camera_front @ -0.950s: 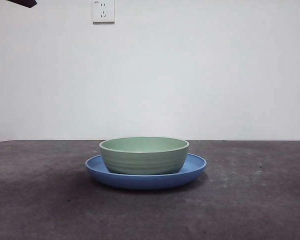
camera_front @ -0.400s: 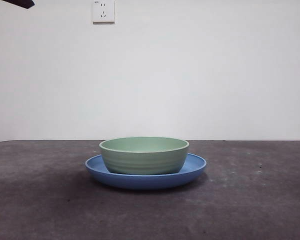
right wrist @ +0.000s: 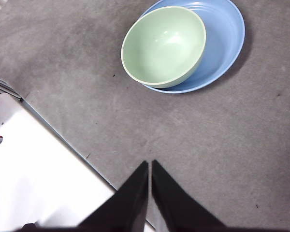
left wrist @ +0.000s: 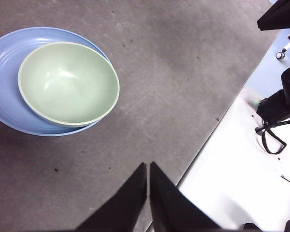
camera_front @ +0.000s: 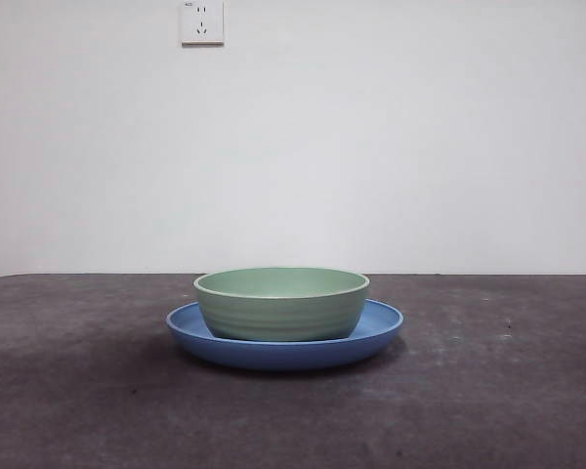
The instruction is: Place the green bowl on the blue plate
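Observation:
The pale green bowl (camera_front: 281, 304) rests upright inside the blue plate (camera_front: 381, 327) at the middle of the dark table. Both wrist views show the same pair from above: the green bowl (left wrist: 67, 82) sits off-centre on the blue plate (left wrist: 5, 72), and likewise the green bowl (right wrist: 163, 46) on the blue plate (right wrist: 224, 38). My left gripper (left wrist: 148, 166) hangs shut and empty, well away from the dishes near the table's edge. My right gripper (right wrist: 150, 164) is shut too, empty, high above the table on the other side. Only a small black tip of an arm shows in the front view, at the top right corner.
A white wall with a power socket (camera_front: 202, 21) stands behind the table. A white surface (left wrist: 241, 169) with black gear and cables (left wrist: 275, 116) lies past the table's edge. Another white surface (right wrist: 34, 169) borders the table on the other side.
The black tip of an arm at the front view's top left corner has withdrawn out of the picture. Bowl and plate have not moved.

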You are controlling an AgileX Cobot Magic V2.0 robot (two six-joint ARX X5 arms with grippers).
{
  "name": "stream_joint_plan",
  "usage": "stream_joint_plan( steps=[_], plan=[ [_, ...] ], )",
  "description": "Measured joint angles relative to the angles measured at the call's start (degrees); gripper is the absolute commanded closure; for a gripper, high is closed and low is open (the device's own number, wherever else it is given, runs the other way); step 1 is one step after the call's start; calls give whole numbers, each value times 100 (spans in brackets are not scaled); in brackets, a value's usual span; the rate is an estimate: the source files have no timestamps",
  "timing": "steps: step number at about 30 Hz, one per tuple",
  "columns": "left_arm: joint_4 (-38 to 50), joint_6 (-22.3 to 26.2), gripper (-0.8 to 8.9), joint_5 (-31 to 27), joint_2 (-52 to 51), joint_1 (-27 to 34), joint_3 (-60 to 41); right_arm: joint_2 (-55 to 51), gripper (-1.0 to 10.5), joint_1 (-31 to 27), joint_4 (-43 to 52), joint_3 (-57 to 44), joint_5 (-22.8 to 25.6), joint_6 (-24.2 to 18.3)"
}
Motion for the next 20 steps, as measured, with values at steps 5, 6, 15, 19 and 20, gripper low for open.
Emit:
stream_joint_plan(
  steps=[5,6,15,19,20],
  plan=[
    [0,0,805,0,0,0,0,0,940,0,-2,0,0,0],
    [0,0,805,0,0,0,0,0,940,0,-2,0,0,0],
    [2,0,805,0,0,0,0,0,940,0,-2,0,0,0],
    [13,0,805,-11,-74,15,0,0,940,0,-2,0,0,0],
    [70,11,805,-57,-162,55,-4,0,941,0,-2,0,0,0]
  ],
)
